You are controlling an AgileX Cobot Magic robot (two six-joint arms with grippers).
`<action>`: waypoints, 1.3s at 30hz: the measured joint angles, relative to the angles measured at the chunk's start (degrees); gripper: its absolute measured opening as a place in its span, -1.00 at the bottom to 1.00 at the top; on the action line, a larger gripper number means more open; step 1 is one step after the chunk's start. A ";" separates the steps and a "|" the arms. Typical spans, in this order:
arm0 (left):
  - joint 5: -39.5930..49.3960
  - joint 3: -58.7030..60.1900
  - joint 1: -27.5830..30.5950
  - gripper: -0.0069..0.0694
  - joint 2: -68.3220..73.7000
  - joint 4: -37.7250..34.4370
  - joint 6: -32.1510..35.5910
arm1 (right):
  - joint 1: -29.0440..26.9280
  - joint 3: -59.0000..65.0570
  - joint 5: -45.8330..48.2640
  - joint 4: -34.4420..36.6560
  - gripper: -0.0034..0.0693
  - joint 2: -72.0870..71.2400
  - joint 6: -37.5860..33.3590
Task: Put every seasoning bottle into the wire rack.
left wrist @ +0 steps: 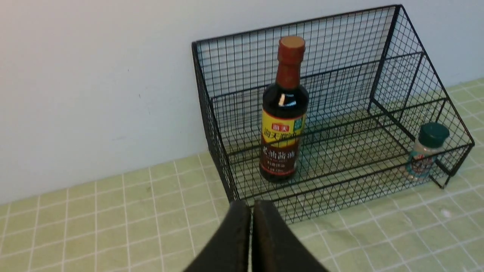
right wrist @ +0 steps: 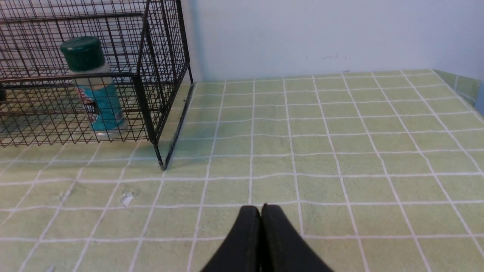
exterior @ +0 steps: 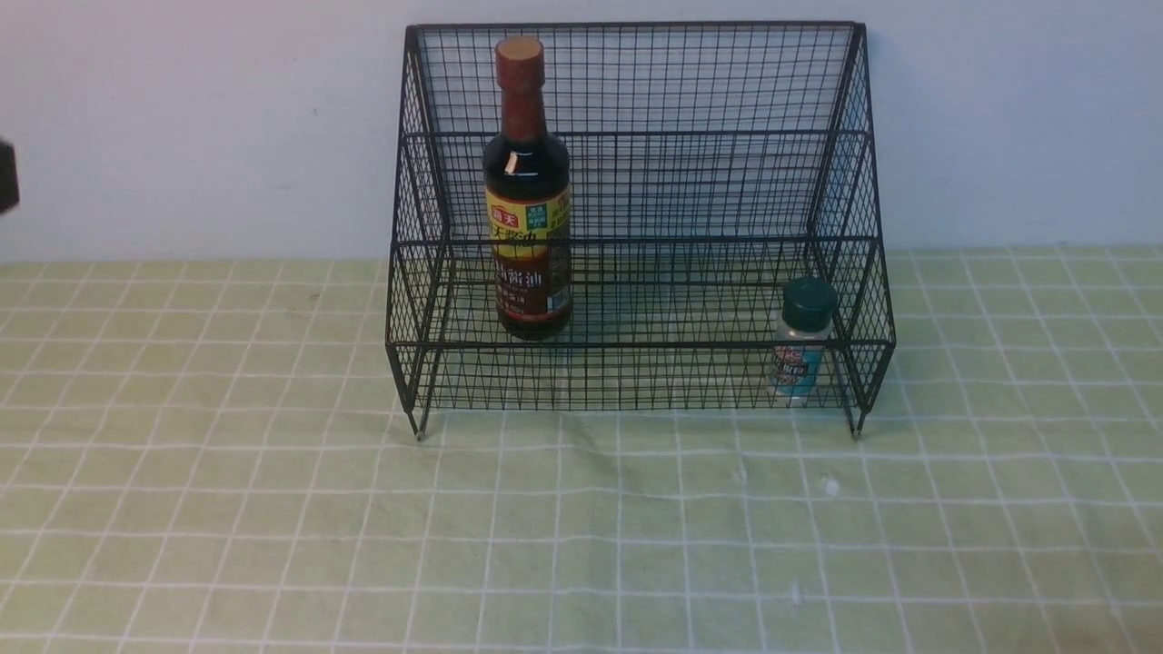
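Observation:
The black wire rack stands against the back wall. A tall dark soy-sauce bottle with a brown cap stands upright in the rack's left part, also seen in the left wrist view. A small clear shaker with a dark green cap and blue label stands upright in the rack's front right corner, and shows in both wrist views. My left gripper is shut and empty, back from the rack's front left corner. My right gripper is shut and empty over the cloth, to the right of the rack.
A light green cloth with a white grid covers the table. A few small white specks lie on it in front of the rack. A dark part of the left arm shows at the front view's left edge.

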 joint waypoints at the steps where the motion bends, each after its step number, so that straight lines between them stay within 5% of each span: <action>1: 0.21 0.86 0.00 -0.83 -0.97 0.00 0.00 | 0.00 0.00 0.00 0.00 -0.95 0.00 0.00; 13: 1.55 4.55 0.00 -0.83 -12.69 0.96 -1.92 | 0.00 0.00 0.00 0.00 -0.95 0.00 0.00; 28: -24.98 56.09 0.00 -0.83 -39.79 16.14 -9.86 | 0.00 0.00 0.12 0.00 -0.95 -0.06 0.00; 39: -24.16 59.15 0.00 -0.83 -39.89 16.35 -10.89 | 0.00 0.00 0.12 0.30 -0.95 -0.06 0.00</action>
